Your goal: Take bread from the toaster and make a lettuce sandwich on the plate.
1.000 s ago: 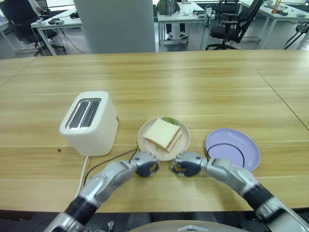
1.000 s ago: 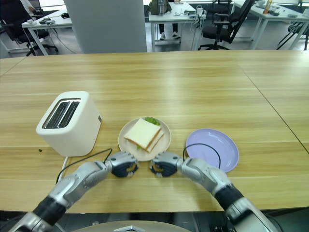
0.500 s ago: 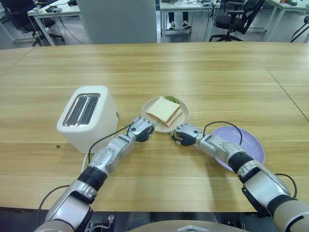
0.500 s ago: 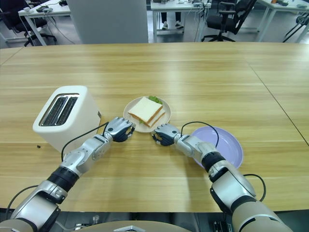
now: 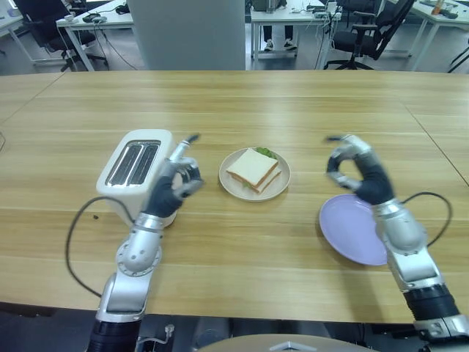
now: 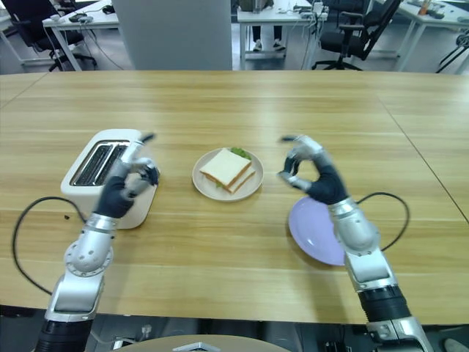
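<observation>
A sandwich [image 5: 254, 169] of two white bread slices, with lettuce [image 5: 265, 152] peeking out at the back, lies on the beige plate [image 5: 236, 188] at mid-table. The white toaster [image 5: 132, 173] stands left of it, its two slots empty. My left hand [image 5: 176, 180] is raised in front of the toaster's right side, fingers loosely curled, holding nothing. My right hand [image 5: 357, 169] is raised right of the beige plate, above the far edge of the purple plate [image 5: 350, 236], fingers curled with nothing in them.
A black cable [image 5: 71, 237] on my left arm loops out to its left above the table. Another cable [image 5: 440, 209] curves by my right forearm. Behind the table are a grey pillar, desks and office chairs.
Both hands have lifted off the table in front of the beige plate and swung apart, the left toward the toaster, the right over the purple plate. The camera view has also shifted.
</observation>
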`<state>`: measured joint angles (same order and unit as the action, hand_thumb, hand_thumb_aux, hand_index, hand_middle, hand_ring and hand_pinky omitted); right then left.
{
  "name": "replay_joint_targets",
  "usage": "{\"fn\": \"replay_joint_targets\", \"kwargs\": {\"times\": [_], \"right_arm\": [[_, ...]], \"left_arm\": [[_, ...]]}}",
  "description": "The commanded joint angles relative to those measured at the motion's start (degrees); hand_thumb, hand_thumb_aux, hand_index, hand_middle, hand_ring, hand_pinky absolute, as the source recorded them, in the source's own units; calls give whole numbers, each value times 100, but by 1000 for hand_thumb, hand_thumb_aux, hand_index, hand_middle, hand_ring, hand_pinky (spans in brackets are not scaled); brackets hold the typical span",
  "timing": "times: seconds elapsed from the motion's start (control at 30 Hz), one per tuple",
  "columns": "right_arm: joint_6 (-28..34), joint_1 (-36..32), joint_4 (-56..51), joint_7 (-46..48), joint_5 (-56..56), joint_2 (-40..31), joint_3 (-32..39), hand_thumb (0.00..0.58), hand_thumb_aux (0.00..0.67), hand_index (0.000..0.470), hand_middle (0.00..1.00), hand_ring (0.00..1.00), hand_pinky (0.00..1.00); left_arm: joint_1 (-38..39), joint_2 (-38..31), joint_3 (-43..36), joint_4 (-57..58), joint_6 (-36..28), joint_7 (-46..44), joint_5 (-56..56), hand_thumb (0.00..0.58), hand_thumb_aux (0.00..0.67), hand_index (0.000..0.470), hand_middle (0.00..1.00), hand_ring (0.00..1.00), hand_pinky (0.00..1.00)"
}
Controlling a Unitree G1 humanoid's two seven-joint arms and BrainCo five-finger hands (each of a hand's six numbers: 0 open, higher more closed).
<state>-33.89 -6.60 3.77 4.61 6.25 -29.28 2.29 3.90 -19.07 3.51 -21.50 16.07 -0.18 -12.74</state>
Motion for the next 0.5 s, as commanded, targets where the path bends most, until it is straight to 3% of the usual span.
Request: {"fn": "replay_joint_targets", "kwargs": {"times": [0.03,0.23,0.5], "right_arm": [[-10,504,298,-231,16,433,-494,0,0,0,0,0,0],[-847,768,-380,-330,-164,1054,-931,0,0,0,0,0,0],[-1101,537,-653,114,119,1237,-900,0,0,0,0,0,0]], "left_arm": [[343,152,182,54,510,-115,628,0,0,0,0,0,0],[467,346,233,487,1426,-344,1261,0,0,0,0,0,0],[339,384,419,861,1903,-451,1494,0,0,0,0,0,0]]}}
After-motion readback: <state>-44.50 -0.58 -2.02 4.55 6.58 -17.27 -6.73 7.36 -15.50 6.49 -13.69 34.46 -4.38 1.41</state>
